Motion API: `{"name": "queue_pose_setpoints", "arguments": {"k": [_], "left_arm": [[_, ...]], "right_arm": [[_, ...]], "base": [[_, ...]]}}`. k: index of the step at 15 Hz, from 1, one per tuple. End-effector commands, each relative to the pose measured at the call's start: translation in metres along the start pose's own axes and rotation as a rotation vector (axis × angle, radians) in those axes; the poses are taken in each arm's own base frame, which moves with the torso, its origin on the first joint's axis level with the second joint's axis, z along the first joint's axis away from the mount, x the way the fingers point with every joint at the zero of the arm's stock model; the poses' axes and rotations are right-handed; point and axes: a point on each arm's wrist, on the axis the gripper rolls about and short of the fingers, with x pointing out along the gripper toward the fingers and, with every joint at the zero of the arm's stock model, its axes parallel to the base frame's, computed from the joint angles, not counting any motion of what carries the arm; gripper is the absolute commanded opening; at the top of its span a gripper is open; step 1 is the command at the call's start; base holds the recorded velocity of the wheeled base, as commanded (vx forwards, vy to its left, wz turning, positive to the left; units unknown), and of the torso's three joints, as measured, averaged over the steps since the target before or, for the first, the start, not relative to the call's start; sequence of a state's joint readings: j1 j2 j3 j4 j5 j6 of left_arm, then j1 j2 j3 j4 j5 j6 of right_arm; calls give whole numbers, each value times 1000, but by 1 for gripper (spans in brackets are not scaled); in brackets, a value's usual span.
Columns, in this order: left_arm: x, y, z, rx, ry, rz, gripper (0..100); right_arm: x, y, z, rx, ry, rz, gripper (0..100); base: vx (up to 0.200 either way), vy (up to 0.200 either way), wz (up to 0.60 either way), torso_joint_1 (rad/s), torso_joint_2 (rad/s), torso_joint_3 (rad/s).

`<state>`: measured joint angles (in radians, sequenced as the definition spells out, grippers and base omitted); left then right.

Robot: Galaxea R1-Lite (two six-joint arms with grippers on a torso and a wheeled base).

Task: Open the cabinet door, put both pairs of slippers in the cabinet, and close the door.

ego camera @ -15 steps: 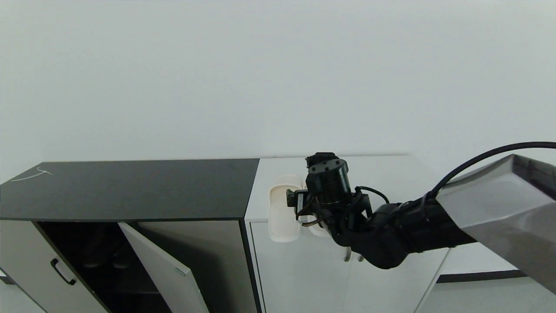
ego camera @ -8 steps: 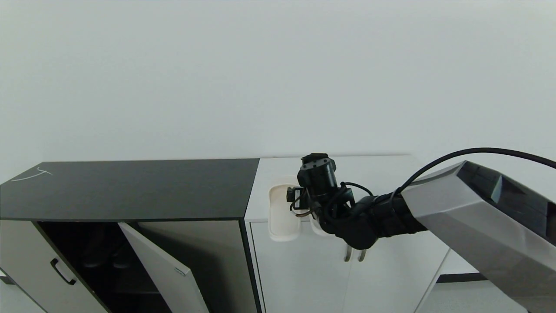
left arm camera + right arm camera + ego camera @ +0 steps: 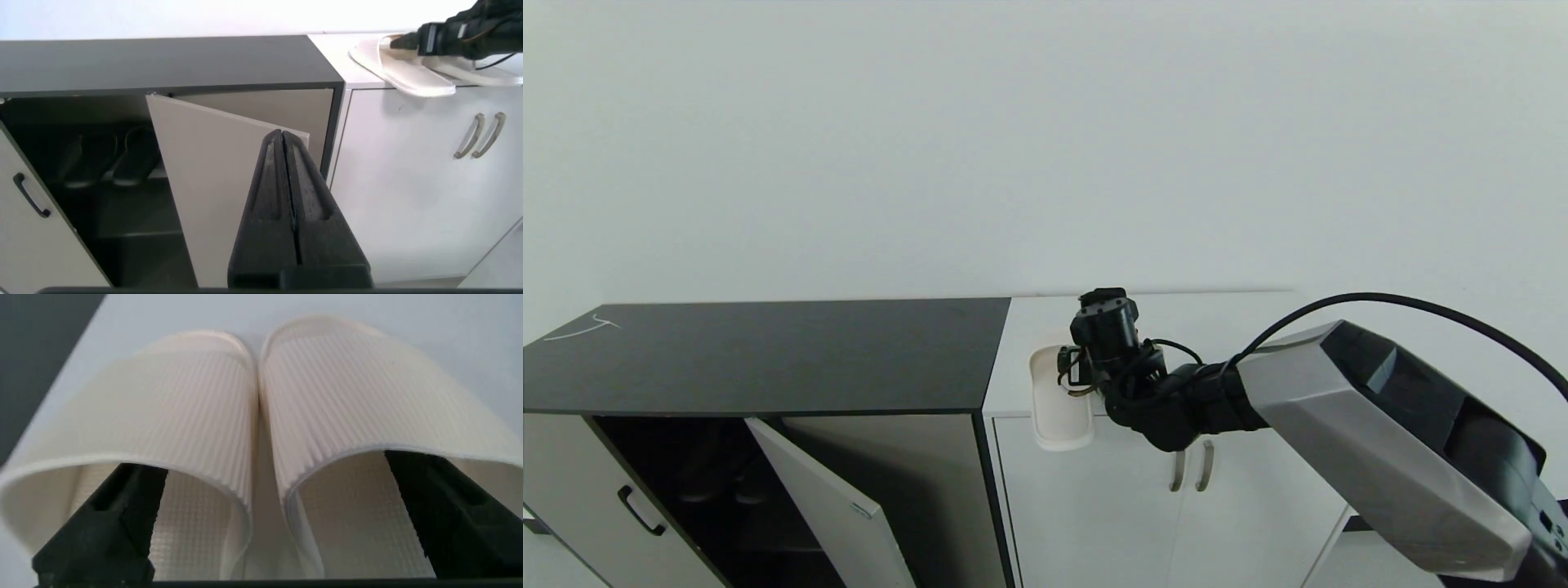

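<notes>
A pair of cream slippers (image 3: 1058, 412) lies on top of the white cabinet (image 3: 1258, 327), heels hanging over its front edge. My right gripper (image 3: 1072, 376) is at them and open. In the right wrist view its fingers (image 3: 122, 510) sit one under each ribbed strap of the slippers (image 3: 204, 400). The black cabinet (image 3: 768, 351) stands with its doors open, and a dark pair of slippers (image 3: 114, 159) rests on a shelf inside. My left gripper (image 3: 283, 139) is shut and empty, in front of the open right door (image 3: 221, 188).
The black cabinet's left door (image 3: 596, 498), with a black handle, also stands open. The white cabinet has two closed doors with metal handles (image 3: 1192, 465). A plain wall runs behind both cabinets. The black cabinet top is bare.
My right arm has reached farther back over the white cabinet, pushing the gripper deeper into the cream slippers. The slippers and the cabinet doors have stayed put.
</notes>
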<state>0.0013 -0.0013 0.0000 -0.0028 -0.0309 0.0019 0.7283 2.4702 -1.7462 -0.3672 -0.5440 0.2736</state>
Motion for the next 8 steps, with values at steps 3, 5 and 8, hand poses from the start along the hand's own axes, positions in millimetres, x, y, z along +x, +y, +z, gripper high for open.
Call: {"name": "queue_pose_setpoints", "arguments": {"k": [3,5,8], "left_arm": [[0,0,0,0,1,0,0],[0,0,0,0,1,0,0],[0,0,0,0,1,0,0]], "right_arm": [[6,3,-3,3,-6,3,0],[4,3,1,8,-12,5,0],[-18,6,22,27,-40,32,0]], "base": [[0,0,0,0,0,0],[0,0,0,0,0,0],[0,0,0,0,0,0]]}}
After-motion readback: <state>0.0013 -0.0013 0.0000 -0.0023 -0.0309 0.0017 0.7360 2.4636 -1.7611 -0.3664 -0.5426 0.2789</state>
